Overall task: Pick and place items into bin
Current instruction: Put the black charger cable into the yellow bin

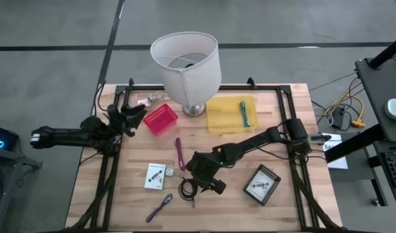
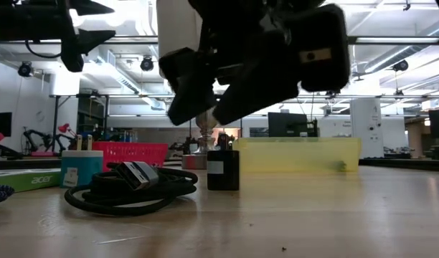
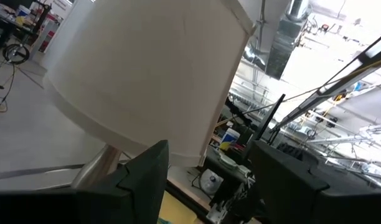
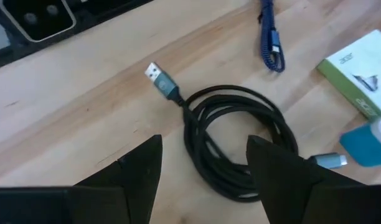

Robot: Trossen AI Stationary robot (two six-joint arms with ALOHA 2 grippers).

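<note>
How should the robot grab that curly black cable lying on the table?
Probably from straight above, pinching across one side of the coiled black cable where its loops bunch together. It lies flat on the wooden table, so there is no side to slide under. The right gripper hangs open just over it; the loose plug end would likely dangle.

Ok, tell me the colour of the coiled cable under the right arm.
Black, with grey-blue USB plugs. The coiled cable shows best in the right wrist view.

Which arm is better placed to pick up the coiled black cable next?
Right. The right gripper hovers open directly above the coiled black cable, while the left gripper waits near the red bin.
</note>
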